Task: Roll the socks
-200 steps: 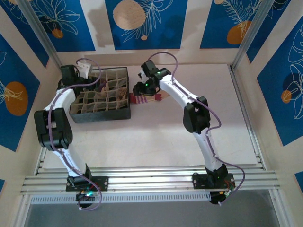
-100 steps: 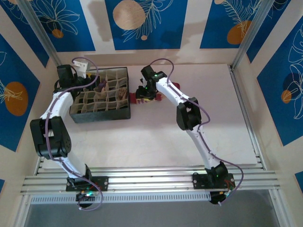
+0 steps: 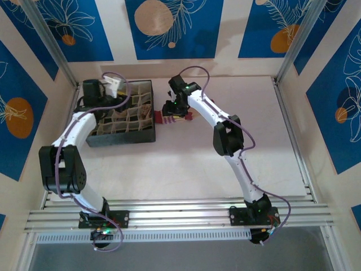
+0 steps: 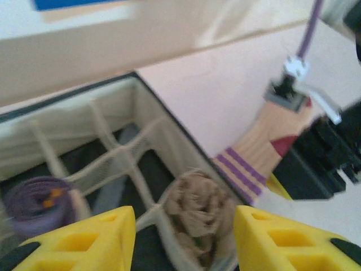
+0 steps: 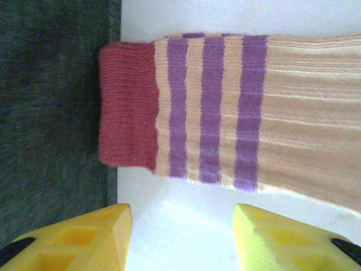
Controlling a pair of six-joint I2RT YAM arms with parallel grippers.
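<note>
Jaws on both arms stand apart, holding nothing.

From above, the left jaws hang over the far middle part of the divider box (image 3: 121,137). The right jaws sit low over the striped sock (image 3: 165,120), which lies flat on the surface (image 3: 169,169) just beside the box's right wall. There's plenty of bare room to the right and toward the near edge, but the box crowds the left.

Over to the left wrist: yellow fingers (image 4: 84,237) spread, only compartments between them. The purple sock (image 4: 38,204) sits rolled in one cell, and a tan-brown sock (image 4: 197,212) is bundled in a cell against the wall. Two look stowed, I'd say, with one left to roll.

Now the right wrist: fingers (image 5: 282,237) released, bare surface between them. The sock's dark-red end band (image 5: 127,110) and purple stripes lie just ahead. That band butts against the box's dark side, and whether it overlaps I cannot tell.

So this looks like the approach to the last sock. The next move calls for pinching one end to start the roll. That red end is tight on the wall, so a finger there risks snagging. Drawing the sock rightward into open room looks safer.
</note>
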